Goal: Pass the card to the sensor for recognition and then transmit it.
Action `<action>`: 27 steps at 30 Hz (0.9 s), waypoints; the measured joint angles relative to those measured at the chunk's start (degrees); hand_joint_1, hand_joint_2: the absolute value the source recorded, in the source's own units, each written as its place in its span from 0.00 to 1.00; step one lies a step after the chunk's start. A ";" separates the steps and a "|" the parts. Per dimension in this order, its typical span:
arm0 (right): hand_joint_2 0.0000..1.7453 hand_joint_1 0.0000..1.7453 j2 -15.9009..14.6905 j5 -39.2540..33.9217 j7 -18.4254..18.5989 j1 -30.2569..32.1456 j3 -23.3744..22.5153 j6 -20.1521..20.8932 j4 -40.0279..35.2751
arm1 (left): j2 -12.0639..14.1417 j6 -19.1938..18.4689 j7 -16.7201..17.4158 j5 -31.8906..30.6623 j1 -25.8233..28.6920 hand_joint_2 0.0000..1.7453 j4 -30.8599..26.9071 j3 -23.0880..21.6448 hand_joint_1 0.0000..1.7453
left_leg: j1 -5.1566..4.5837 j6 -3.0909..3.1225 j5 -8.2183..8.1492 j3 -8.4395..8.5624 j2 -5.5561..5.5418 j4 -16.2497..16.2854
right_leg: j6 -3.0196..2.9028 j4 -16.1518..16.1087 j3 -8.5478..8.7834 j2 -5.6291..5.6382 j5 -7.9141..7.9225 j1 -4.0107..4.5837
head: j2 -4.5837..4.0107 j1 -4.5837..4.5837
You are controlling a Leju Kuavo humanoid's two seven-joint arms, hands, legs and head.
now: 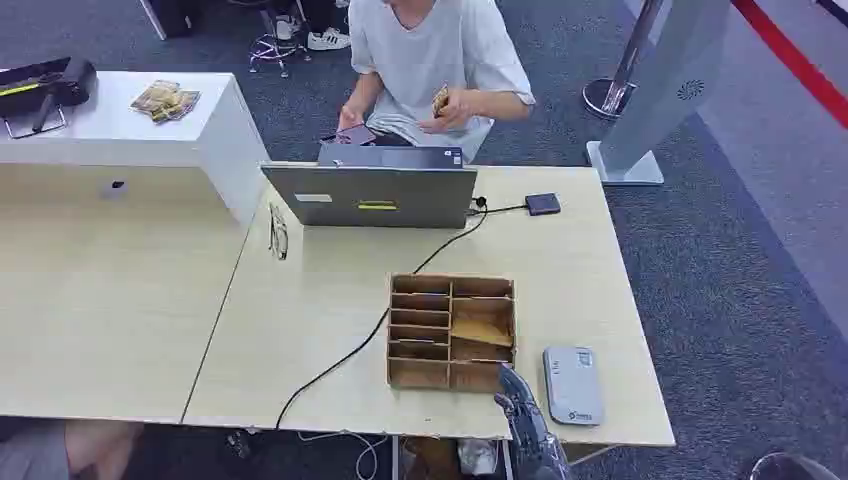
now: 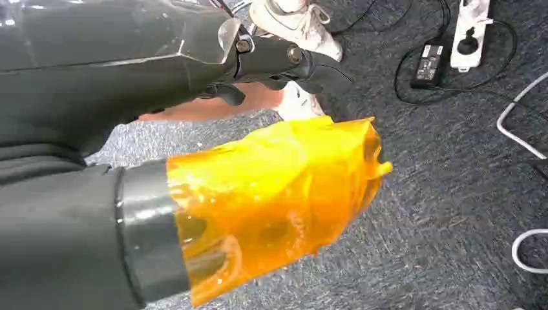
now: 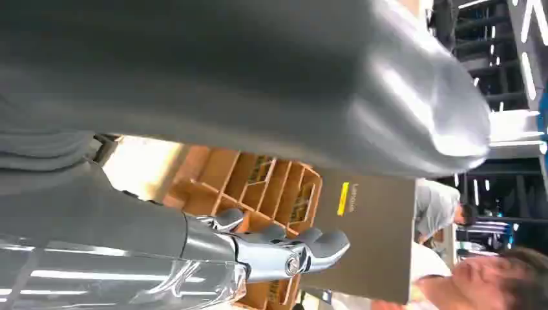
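Fingers of the right hand hold nothing, loosely spread, low centre — card box just above, sensor beside right.

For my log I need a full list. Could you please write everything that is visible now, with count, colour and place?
Table: one, light wood.
Divided box: one, brown, near the table's front edge.
Sensor: one, grey, right of the box.
Laptop: one, grey, back of the table.
Cable: one, black, across the table.
Small device: one, dark, right of the laptop.
Glasses: one pair, left of the laptop.
Person: one, white shirt, behind the laptop.
Right hand: silver, at the box's front right corner.
Left hand: under an orange cover.
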 joint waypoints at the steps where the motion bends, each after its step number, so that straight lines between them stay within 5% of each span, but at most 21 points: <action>1: 0.00 0.00 0.00 0.02 0.15 -0.14 0.00 0.07 0.09 | -0.02 0.02 0.00 0.00 0.00 0.00 0.00 0.00 0.00 | 0.00 0.00 0.00 0.01 0.00 0.00 | 0.00 0.00 0.00 0.00 0.00 0.00 | 0.00 -0.02; 12: 0.00 0.00 0.02 3.91 2.03 -1.07 0.83 -0.11 0.17 | 0.00 -0.90 -0.31 0.11 0.05 0.00 0.00 0.00 0.00 | 0.00 0.00 0.00 0.01 0.00 0.00 | 0.00 0.00 0.00 0.00 0.00 0.00 | 0.00 -0.02; 13: 1.00 0.00 0.02 3.98 2.01 -1.20 0.83 -0.11 0.17 | 0.00 -0.90 -0.31 0.11 0.05 0.00 0.00 0.00 0.00 | 0.00 0.00 0.00 0.01 0.00 0.00 | 0.00 0.00 0.01 0.00 0.00 0.00 | 0.00 0.00; 27: 1.00 0.00 0.20 14.69 6.01 -4.56 -0.07 1.09 0.20 | -0.04 -1.33 -0.96 -0.72 0.02 0.00 0.00 -0.22 0.00 | 0.00 0.00 0.01 0.03 -0.02 0.00 | 0.00 0.00 0.04 0.00 0.01 0.00 | 0.00 0.00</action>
